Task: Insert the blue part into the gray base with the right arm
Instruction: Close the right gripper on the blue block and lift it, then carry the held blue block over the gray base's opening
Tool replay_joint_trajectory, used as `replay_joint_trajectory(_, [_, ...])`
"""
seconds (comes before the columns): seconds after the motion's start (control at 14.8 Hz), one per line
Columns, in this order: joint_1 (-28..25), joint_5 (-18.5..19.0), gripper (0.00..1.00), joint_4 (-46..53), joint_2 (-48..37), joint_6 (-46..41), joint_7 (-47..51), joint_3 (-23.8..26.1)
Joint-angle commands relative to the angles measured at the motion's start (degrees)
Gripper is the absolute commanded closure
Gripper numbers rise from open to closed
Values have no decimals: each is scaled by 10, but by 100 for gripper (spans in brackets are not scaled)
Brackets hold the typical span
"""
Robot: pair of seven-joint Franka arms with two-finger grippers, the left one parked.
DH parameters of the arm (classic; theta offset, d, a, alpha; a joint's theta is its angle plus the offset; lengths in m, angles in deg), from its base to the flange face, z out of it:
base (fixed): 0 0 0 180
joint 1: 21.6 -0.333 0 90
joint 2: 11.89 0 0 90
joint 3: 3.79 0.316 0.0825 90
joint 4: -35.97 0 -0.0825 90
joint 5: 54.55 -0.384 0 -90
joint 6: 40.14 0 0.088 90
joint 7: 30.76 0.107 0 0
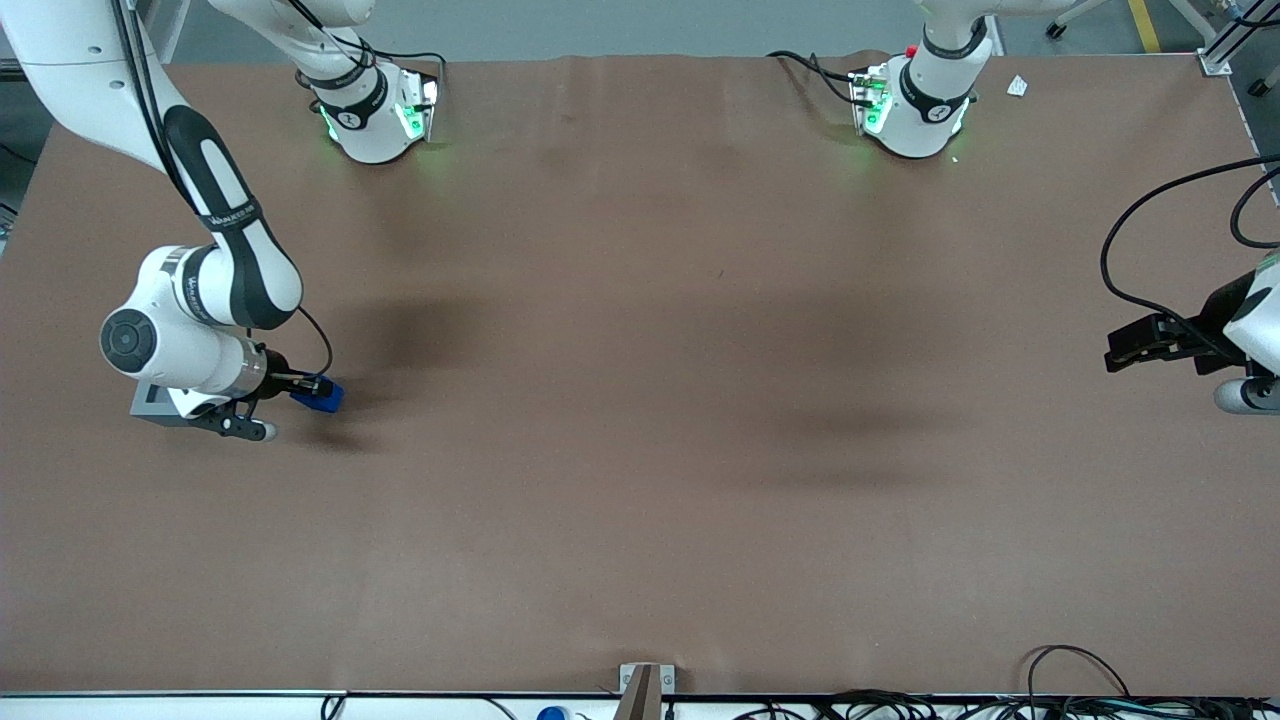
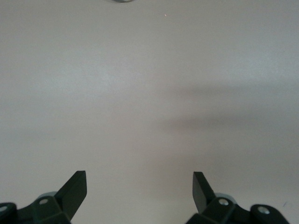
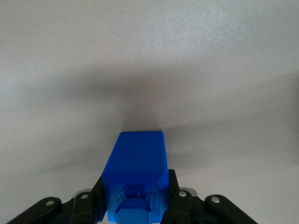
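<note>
Gripper [image 1: 305,390] holding blue part [image 1: 320,393] apparently hovers above bare table [image 1: 640,400].

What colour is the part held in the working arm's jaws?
Bright blue part, held by the gripper; clearest in the right wrist view.

The blue part [image 1: 320,393] is a small bright blue block, clamped between the fingers of the hand [image 1: 300,385] near the working arm's end of the counter. The gray base [image 1: 150,403] sits beneath the wrist, mostly covered.
</note>
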Motion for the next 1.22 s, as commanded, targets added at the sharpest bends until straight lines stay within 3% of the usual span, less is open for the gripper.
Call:
replay_joint_trajectory(0.0, [5, 0, 92, -4, -11, -3, 0, 1])
replay_joint_trajectory(0.14, [14, 0, 97, 14, -15, -22, -24, 0])
replay_joint_trajectory(0.34, [48, 6, 100, 90, -29, -161, -85, -2])
replay_joint_trajectory(0.47, [66, 47, 100, 117, -34, -210, -91, -1])
replay_joint_trajectory(0.88, [128, 102, 100, 129, -43, -221, -150, -3])
replay_joint_trajectory(1.15, [142, 112, 100, 137, -41, -212, -193, -3])
